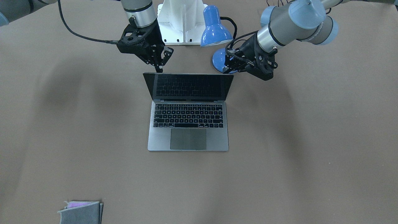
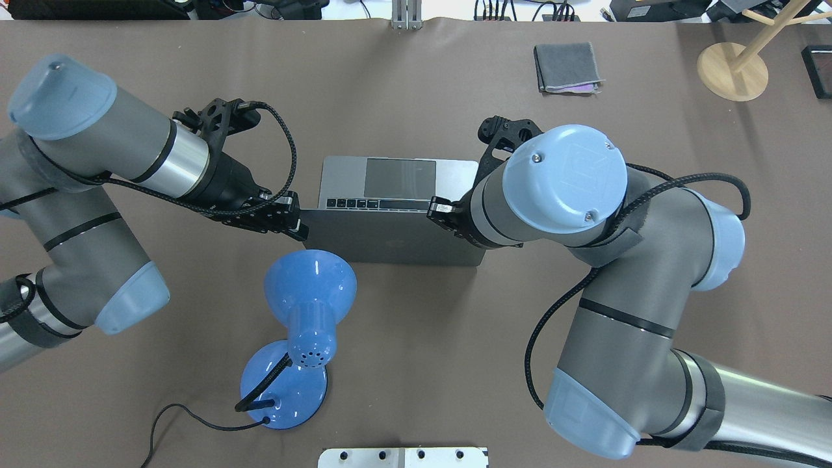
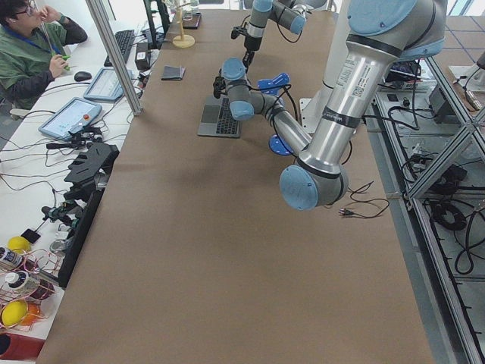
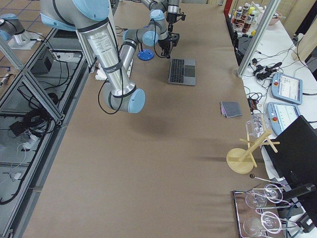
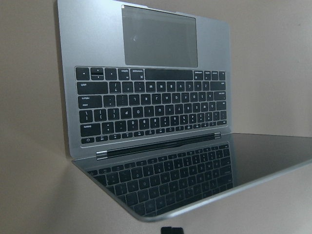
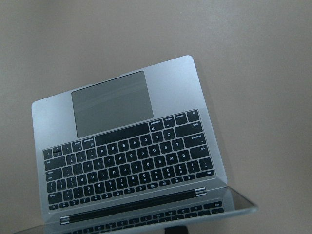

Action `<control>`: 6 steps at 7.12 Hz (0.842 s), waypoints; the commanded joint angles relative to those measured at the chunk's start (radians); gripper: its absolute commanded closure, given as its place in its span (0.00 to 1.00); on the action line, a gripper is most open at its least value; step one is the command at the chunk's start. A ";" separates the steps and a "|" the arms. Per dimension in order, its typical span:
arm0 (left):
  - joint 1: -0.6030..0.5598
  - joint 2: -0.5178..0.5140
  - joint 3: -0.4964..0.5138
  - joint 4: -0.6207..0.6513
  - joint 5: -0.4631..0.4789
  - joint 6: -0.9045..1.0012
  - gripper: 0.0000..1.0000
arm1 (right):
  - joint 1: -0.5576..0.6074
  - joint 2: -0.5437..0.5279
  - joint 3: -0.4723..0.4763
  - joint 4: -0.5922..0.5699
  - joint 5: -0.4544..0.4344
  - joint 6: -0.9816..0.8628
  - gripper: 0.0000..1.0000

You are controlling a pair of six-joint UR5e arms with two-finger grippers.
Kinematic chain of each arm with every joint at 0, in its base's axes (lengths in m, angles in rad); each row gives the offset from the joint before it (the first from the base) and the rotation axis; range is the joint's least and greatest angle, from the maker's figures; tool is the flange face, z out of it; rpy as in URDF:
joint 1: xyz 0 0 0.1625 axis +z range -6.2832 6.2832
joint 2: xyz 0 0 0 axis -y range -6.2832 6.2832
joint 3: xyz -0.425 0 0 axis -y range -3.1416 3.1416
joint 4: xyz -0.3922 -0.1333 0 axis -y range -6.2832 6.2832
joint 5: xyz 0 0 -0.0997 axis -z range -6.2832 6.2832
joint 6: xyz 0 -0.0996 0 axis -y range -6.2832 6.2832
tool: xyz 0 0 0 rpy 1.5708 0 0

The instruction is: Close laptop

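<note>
The space-grey laptop (image 1: 188, 137) stands open in the middle of the table, its dark screen tilted back towards the robot. It also shows in the overhead view (image 2: 396, 175) and in both wrist views (image 5: 146, 97) (image 6: 126, 146). My left gripper (image 1: 232, 70) sits just behind the lid's top corner on the lamp side; the overhead view (image 2: 300, 231) shows it beside the lid's edge, looking shut and empty. My right gripper (image 1: 159, 67) hangs at the lid's other top corner, fingers pointing down, looking shut and empty. I cannot tell whether either gripper touches the lid.
A blue desk lamp (image 2: 309, 286) stands behind the laptop between the arms, its cable trailing to the robot's side. A folded grey cloth (image 2: 567, 67) lies at the far side. A wooden stand (image 2: 731, 68) is at the far right. The white robot mount (image 1: 182, 18) is behind the lamp.
</note>
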 commanded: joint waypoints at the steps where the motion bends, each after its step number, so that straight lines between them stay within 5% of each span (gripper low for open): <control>1: -0.004 -0.040 0.052 0.000 0.001 0.014 1.00 | 0.026 0.017 -0.054 0.038 0.002 -0.005 1.00; 6: -0.052 -0.146 0.225 0.000 0.029 0.118 1.00 | 0.089 0.087 -0.206 0.067 0.011 -0.043 1.00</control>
